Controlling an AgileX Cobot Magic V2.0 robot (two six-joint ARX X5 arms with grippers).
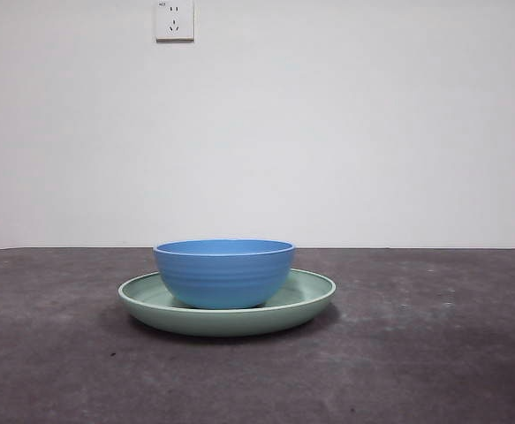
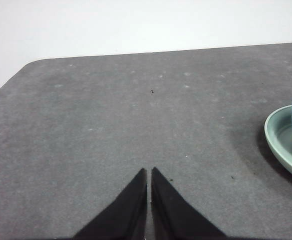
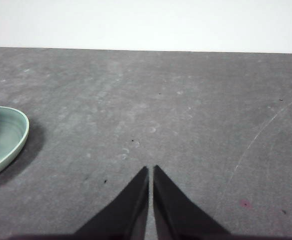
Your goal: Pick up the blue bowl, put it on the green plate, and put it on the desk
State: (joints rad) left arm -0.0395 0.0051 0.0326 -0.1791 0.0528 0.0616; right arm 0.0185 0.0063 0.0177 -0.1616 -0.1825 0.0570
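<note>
Bowl: the blue bowl point(image 1: 224, 273) sat upright inside the green plate point(image 1: 310, 305), its base on the plate's floor, roughly centred.
Plate: it lay flat on the desk point(image 1: 434, 353), carrying only the bowl.
Contents: the bowl's inside was hidden from the low front camera; probably empty, though I could not tell.
Left gripper point(image 2: 149, 172): clenched on nothing, jaws pressed together above bare desk, well apart from the plate's rim.
Right gripper point(image 3: 150, 170): likewise closed and idle on the plate's other side.
Reason: stacking looked finished, so both arms waited clear.
</note>
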